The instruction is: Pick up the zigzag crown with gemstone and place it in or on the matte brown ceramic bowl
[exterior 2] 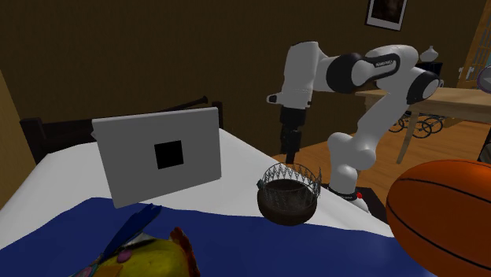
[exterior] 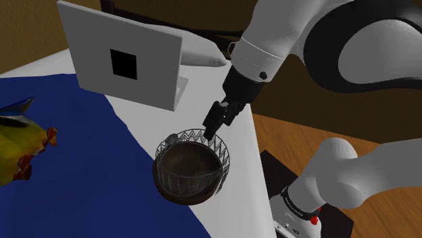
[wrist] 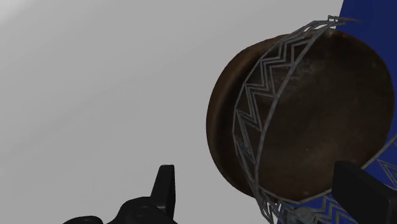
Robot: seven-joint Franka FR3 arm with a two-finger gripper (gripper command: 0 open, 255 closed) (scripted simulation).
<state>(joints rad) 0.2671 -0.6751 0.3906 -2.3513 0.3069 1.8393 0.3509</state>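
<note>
The dark brown bowl [exterior: 188,174] stands near the white surface's edge, half on the blue cloth. The grey wire zigzag crown [exterior: 226,157] sits around the bowl's rim, its small gem [exterior: 170,139] on the side toward the shoulder view's left. My black gripper [exterior: 215,127] hangs open just above the crown's far edge, touching nothing. In the second exterior view the gripper [exterior 2: 289,149] is over the crown [exterior 2: 291,173] and bowl [exterior 2: 289,206]. In the wrist view the fingers [wrist: 167,188] stand wide apart, with the crown [wrist: 253,95] and bowl [wrist: 318,114] beyond them.
A white upright panel with a black square [exterior: 128,57] stands behind the bowl. A blue cloth [exterior: 74,169] covers the near surface, with a yellow toy [exterior: 20,142] on it. A large orange ball [exterior 2: 444,216] fills the second exterior view's right foreground. The surface's edge runs close beside the bowl.
</note>
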